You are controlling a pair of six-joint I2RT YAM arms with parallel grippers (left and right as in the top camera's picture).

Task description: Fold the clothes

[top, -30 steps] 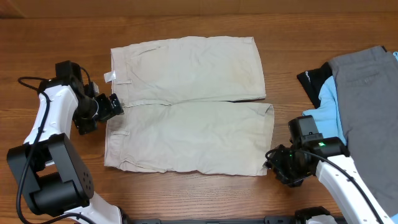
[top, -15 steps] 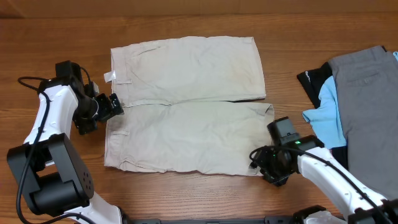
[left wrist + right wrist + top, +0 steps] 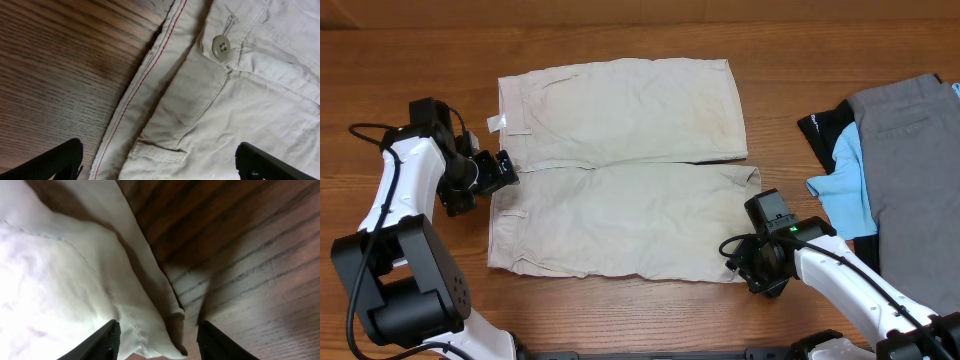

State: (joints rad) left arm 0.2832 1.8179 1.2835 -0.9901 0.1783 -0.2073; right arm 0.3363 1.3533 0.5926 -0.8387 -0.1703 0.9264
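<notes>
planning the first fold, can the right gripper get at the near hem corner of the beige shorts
Probably yes: the right gripper is open over the hem corner of the beige shorts, which sits between its fingers, nothing covering it.

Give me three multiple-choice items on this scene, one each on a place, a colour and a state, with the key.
1. Where is the right gripper? A. at the waistband B. at a hem corner of the beige shorts C. on a button
2. What colour is the garment beside the grey trousers? A. light blue B. red C. yellow
3. How do the shorts lie? A. rolled up B. folded in half C. spread flat

Key: 1 B, the right wrist view shows that corner between its open jaws; 2 A, light blue cloth shows against the trousers; 3 C, both legs lie flat side by side.
</notes>
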